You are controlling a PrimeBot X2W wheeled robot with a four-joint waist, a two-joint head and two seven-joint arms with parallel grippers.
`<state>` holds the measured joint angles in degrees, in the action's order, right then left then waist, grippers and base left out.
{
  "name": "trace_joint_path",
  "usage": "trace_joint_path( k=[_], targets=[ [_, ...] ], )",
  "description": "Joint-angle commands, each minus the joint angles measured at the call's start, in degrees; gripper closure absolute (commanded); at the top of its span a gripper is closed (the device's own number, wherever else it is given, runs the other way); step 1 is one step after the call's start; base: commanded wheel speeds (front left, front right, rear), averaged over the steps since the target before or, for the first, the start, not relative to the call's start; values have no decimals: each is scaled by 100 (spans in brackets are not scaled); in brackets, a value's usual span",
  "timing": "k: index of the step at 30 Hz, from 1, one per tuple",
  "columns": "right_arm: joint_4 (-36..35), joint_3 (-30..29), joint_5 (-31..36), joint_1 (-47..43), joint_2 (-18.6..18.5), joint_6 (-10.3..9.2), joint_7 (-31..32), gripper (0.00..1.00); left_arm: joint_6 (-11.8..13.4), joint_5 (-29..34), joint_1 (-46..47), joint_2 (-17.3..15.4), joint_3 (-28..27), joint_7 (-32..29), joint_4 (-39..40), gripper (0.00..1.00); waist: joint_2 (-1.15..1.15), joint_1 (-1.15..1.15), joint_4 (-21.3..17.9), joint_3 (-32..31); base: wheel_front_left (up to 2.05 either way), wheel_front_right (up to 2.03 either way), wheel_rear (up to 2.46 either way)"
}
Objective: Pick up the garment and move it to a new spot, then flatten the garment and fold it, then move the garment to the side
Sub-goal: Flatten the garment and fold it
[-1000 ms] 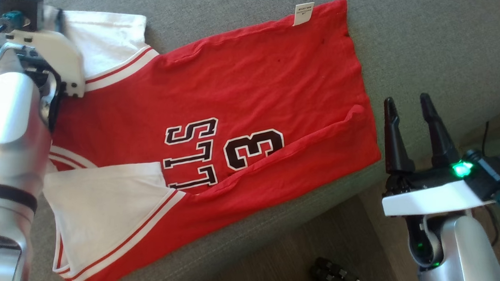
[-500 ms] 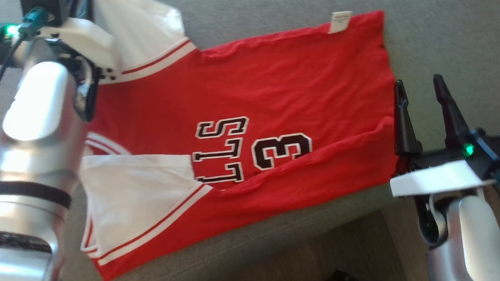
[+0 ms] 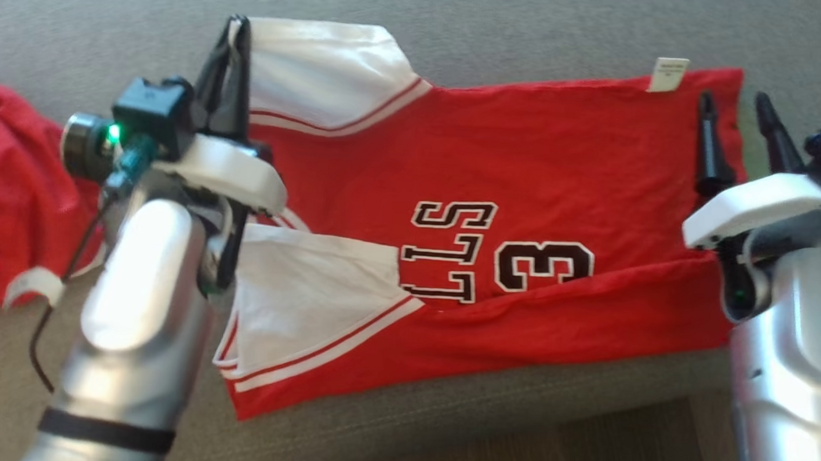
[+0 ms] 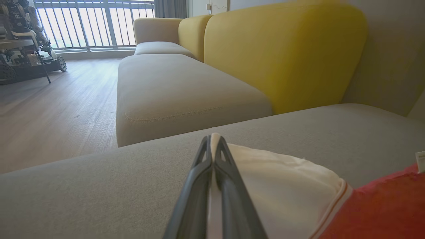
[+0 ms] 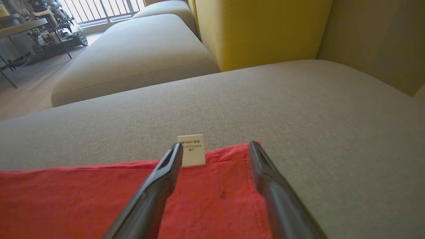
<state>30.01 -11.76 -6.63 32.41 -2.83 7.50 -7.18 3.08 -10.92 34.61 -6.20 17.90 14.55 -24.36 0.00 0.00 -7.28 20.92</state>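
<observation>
On sofa point(image 3: 534, 12), jersey point(image 3: 526, 159) crosswise (hem rightward)

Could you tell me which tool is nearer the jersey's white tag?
Right. The right tool hangs open beside the tag; the left tool pinches the white sleeve at the jersey's other end.

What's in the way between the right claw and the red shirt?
Nothing visible. The open right gripper sits at a corner of the red shirt by the white tag, bare cloth between its fingers.

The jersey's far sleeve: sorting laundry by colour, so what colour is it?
The sleeve is white with a red-striped seam; head view shows it best.
</observation>
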Motion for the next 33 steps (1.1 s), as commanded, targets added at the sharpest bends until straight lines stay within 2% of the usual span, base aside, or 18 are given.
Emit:
trace_joint_path(
  k=[1, 5, 15, 24, 33],
  targets=[
    [-31, -25, 15, 171, -51, -1, 71, 0, 43, -22, 22, -73, -120, 39, 289, 100, 0, 0, 146, -42, 0, 0, 0],
    [635, -490, 216, 505, -246, -1, 272, 0, 67, -22, -247, -16, 36, -46, 695, 100, 0, 0, 339, -36, 0, 0, 0],
    [1829, -979, 479, 1201, -512, -1, 218, 0, 146, 13, -484, -55, 205, -283, 1371, 100, 0, 0, 504, 90, 0, 0, 0],
    [2655, -1253, 832, 1732, -712, -1, -15, 0, 122, -22, -459, -80, 289, -354, 1471, 100, 0, 0, 560, 198, 0, 0, 0],
    [3228, -1283, 1046, 2075, -770, -1, -76, 0, 163, -75, -374, -170, 223, -426, 1614, 100, 0, 0, 584, 328, 0, 0, 0]
  ],
)
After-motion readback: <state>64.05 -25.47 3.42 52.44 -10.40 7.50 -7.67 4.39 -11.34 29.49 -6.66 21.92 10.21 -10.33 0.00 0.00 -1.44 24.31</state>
